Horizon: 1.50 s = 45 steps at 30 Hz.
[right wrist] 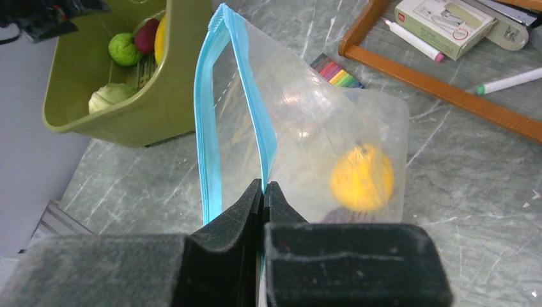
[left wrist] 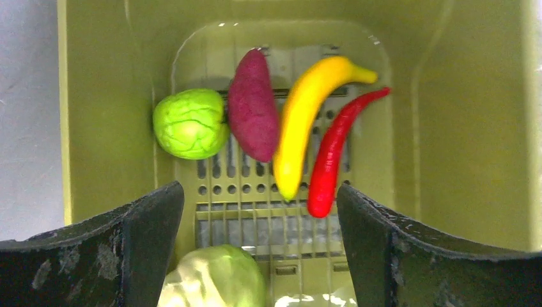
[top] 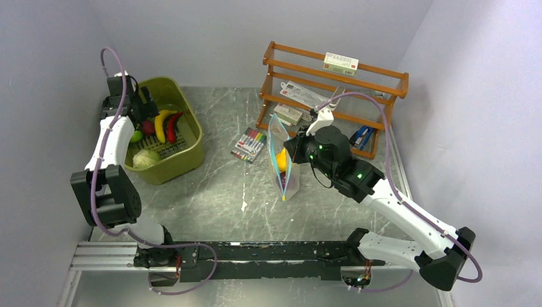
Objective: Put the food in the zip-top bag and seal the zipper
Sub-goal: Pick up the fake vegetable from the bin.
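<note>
L fingers [top: 144,107] spread wide, empty, above tub [left wrist: 96,96]: banana [left wrist: 307,121], chili [left wrist: 335,153], purple-red piece [left wrist: 252,105], green piece [left wrist: 190,123] side by side; pale green piece [left wrist: 217,275] cut off by frame. R fingers [right wrist: 263,192] clamp zipper [right wrist: 208,128] of zip-top bag [right wrist: 307,109], upright mid-bench [top: 217,192], mouth gaping; orange-yellow piece [right wrist: 362,177] inside, darker bit under it unclear.

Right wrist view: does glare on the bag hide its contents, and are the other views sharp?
Right wrist: white sheen streaks the zip-top bag, but the orange-yellow piece inside reads clearly; the right gripper is soft-focus. Left wrist: the banana and chili are sharp, the left gripper dark and blurred. Top external: even light, faint shadows.
</note>
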Tool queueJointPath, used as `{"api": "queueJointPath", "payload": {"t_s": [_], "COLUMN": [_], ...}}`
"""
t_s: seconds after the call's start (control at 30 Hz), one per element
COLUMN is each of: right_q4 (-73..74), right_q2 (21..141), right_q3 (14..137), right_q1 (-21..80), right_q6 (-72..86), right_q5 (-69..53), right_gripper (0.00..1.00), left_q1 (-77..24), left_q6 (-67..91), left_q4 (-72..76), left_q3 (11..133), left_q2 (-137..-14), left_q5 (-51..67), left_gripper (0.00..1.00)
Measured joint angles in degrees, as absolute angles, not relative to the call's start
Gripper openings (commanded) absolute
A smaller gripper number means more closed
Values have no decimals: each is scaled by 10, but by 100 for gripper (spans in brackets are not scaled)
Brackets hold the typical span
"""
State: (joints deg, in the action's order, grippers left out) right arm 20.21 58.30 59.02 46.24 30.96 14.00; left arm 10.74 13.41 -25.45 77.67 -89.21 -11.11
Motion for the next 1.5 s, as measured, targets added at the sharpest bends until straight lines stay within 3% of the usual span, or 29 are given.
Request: {"api": "queueJointPath", "payload": {"t_s": [0.47,0.93,1.17,1.5], "right_q4": [169,166,163,162], "right_q2": [593,621,656,655], "right_q3": [589,588,596,598], "right_q1": [462,462,462,462], "right_q6": [262,245,244,251], "right_q5": [136,201,203,202], "right_gripper": [0,0,0,0], "left_q1": [164,164,164,158], "left_q6": [103,93,94,102], "left_q4": [-250,-253,-251,-251], "left_q3": [785,862,897,913], "left_q2": [-980,-1089,-1118,-1135], "left_q5": [-80,-57,-44,-25], "left_gripper": [70,67,61,63]}}
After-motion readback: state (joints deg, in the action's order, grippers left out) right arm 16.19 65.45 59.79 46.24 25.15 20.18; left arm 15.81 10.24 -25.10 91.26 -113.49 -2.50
